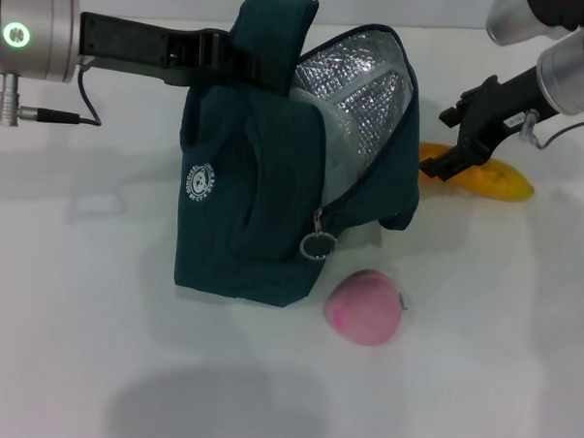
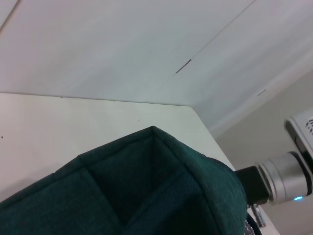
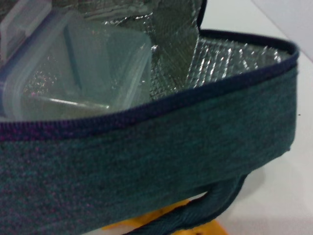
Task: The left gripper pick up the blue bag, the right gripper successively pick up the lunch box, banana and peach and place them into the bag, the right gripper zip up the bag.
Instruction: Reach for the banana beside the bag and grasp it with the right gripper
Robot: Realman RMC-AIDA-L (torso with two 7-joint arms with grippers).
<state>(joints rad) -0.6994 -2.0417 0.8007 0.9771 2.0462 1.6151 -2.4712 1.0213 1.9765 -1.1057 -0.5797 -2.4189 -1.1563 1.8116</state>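
- The dark teal-blue fabric lunch bag [image 1: 274, 179] with silver foil lining stands on the white table [image 1: 74, 316], mouth gaping toward the robot's right, its zipper ring [image 1: 316, 246] dangling at the front corner.
- Inside it, the right wrist view shows the clear plastic lunch box [image 3: 73, 73] with a blue-edged lid already seated against the foil.
- The left gripper [image 1: 226, 56] is clamped on the bag's top flap, holding it up; the bag is soft and would likely sag if let go.
- The yellow banana [image 1: 488, 176] lies on the table just beside the bag's right side, partly under the right gripper [image 1: 450, 148], which hangs over its near end; those fingers are parted.
- The banana looks light, smooth, curved and bruisable: best taken across its middle with modest squeeze.
- The pink peach [image 1: 366, 307] sits in front of the bag, near the zipper ring; round and soft, it may roll, so grip across its widest part.
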